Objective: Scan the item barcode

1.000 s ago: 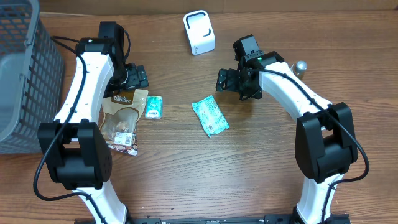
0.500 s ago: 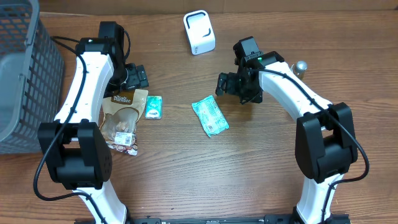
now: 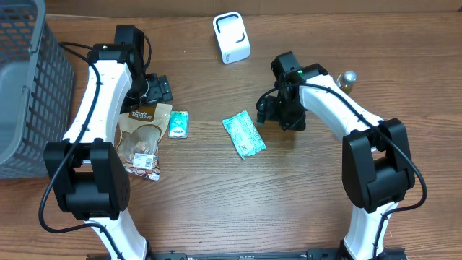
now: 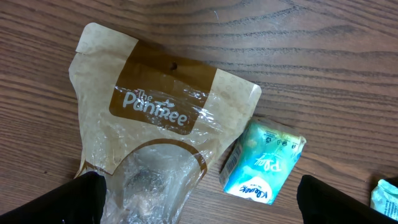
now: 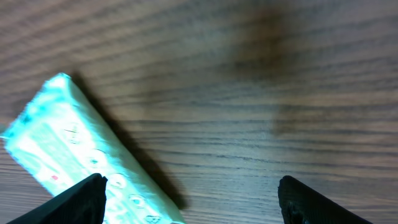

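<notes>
Two claws, both spread wide, nothing held. Nearest me the Pantree snack pouch (image 3: 144,137) lies flat on the counter (image 3: 216,202), with a small tissue pack (image 3: 177,124) just beside it. The mint-green packet (image 3: 244,135) lies mid-counter, and the right claw (image 3: 268,113) hangs just beside its far end. Left claw (image 3: 160,88) hovers near the pouch's far end. White scanner (image 3: 231,37) stands at the far edge, well apart.

Lying on the wooden table (image 3: 216,209): brown snack pouch (image 3: 144,137) just beside small teal pack (image 3: 177,124), larger teal packet (image 3: 244,135) centrally. Standing at the far side: white scanner (image 3: 231,37). Sitting at the left edge: grey basket (image 3: 29,87).
</notes>
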